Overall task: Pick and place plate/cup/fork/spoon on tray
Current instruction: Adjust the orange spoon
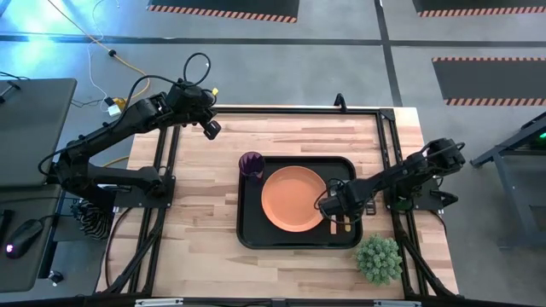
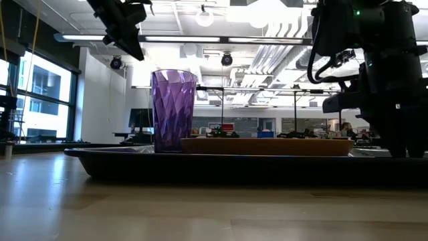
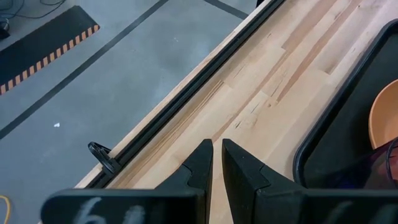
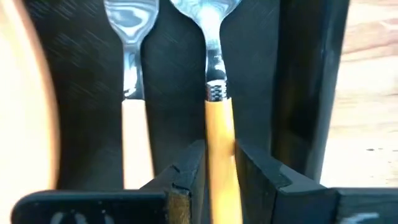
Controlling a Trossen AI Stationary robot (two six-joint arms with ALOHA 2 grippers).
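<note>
Spoon lay in the tray beside the fork, right of the plate, handle pinched lengthwise between right gripper fingers; left gripper, fingers nearly together, far off.

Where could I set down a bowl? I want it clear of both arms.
Bare wood lies left of the tray, toward the table's left edge, and along the near edge up to the plant. It is crowded on the tray's right, where the right gripper holds the spoon.

Overhead, table-level, 2 wrist cams
</note>
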